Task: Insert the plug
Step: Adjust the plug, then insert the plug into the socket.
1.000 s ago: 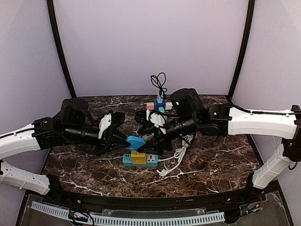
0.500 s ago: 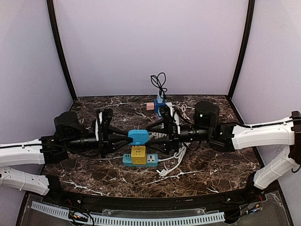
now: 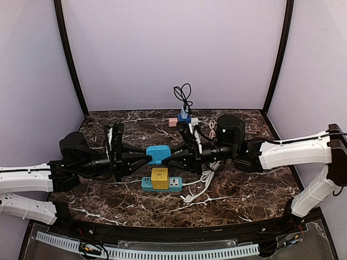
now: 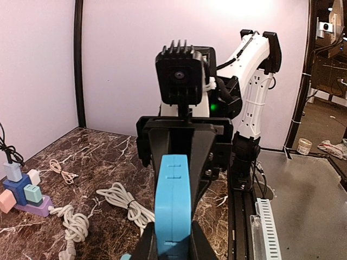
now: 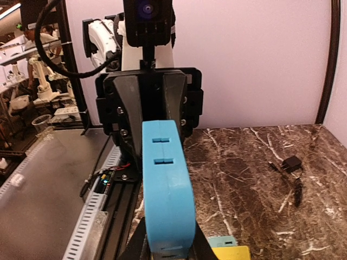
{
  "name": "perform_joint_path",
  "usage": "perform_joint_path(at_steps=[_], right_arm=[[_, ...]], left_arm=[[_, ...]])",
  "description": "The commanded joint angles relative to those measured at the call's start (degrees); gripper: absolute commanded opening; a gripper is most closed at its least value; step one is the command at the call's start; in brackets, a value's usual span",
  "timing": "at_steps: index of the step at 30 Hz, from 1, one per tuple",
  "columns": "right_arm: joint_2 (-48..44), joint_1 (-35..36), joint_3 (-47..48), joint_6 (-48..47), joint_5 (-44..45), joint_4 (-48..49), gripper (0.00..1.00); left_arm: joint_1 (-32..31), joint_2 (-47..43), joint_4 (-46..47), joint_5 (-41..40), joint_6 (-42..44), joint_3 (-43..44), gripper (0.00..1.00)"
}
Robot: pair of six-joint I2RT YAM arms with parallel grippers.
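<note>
The plug (image 3: pixel 158 154) is a flat light-blue block held in the air between both arms, just above a teal power strip (image 3: pixel 173 184) that carries a yellow cube adapter (image 3: pixel 159 177). From the left, my left gripper (image 3: pixel 147 157) is shut on the plug's left end. My right gripper (image 3: pixel 172 157) faces it and is shut on the right end. In the left wrist view the plug (image 4: pixel 172 200) stands edge-on between my fingers (image 4: pixel 172 246). The right wrist view shows the plug (image 5: pixel 165 184) clamped in my right gripper (image 5: pixel 167 246), with the yellow cube (image 5: pixel 232 253) below.
A second strip with blue and pink adapters (image 3: pixel 183 120) lies at the back, with a black cable looped above it. White cable coils (image 3: pixel 203 181) lie right of the teal strip. A small black adapter (image 5: pixel 293 162) rests on the marble.
My right gripper has closed onto the plug's free end. Both arms have straightened, and the plug has turned level above the strip.
</note>
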Motion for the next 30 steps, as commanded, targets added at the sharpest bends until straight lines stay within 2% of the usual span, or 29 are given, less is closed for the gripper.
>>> perform_joint_path(at_steps=[1, 2, 3, 5, 6, 7, 8, 10, 13, 15, 19, 30], right_arm=[[0.7, 0.1, 2.2, -0.6, -2.6, -0.5, 0.05], [0.7, 0.0, 2.3, -0.9, -2.4, -1.1, 0.0], [0.6, 0.0, 2.3, -1.3, -1.9, -1.8, 0.0], [0.6, 0.0, 2.2, -2.0, -0.8, -3.4, 0.0], [0.8, -0.1, 2.4, -3.6, -0.1, -4.5, 0.0], [1.3, -0.2, 2.8, -4.7, 0.1, -5.7, 0.0], [1.7, -0.2, 3.1, -5.6, 0.1, -6.5, 0.0], [3.0, -0.3, 3.5, -7.3, -0.5, -7.1, 0.0], [4.7, -0.4, 3.3, -9.4, -1.2, -6.2, 0.0], [5.9, -0.5, 3.0, -10.5, -1.5, -5.6, 0.0], [8.5, -1.3, 3.3, -11.0, -3.4, -3.2, 0.0], [13.4, -4.9, 3.3, -11.6, -7.1, 2.3, 0.0]], left_arm=[[0.8, -0.8, 0.3, 0.0, -1.3, -0.8, 0.01], [1.2, -0.7, -1.1, 0.1, -1.4, -0.7, 0.01], [2.2, -0.7, -1.9, 0.1, -1.3, -0.7, 0.01], [4.4, -0.7, -4.9, 1.2, -0.4, -0.9, 0.08], [5.1, -0.8, -6.7, 2.7, 0.3, -1.2, 0.28], [6.5, -0.9, -8.5, 3.7, 2.2, -1.5, 0.39], [7.0, -0.9, -9.5, 5.5, 3.3, -1.8, 0.56], [8.0, -1.1, -11.6, 7.5, 6.9, -2.3, 0.66], [9.2, -0.5, -12.2, 10.0, 10.0, -2.9, 0.64], [9.6, 0.2, -11.7, 11.3, 11.9, -3.3, 0.59], [10.2, 2.5, -10.1, 13.6, 14.4, -4.1, 0.58], [14.1, 11.9, -2.9, 18.3, 13.8, -3.3, 0.48]])
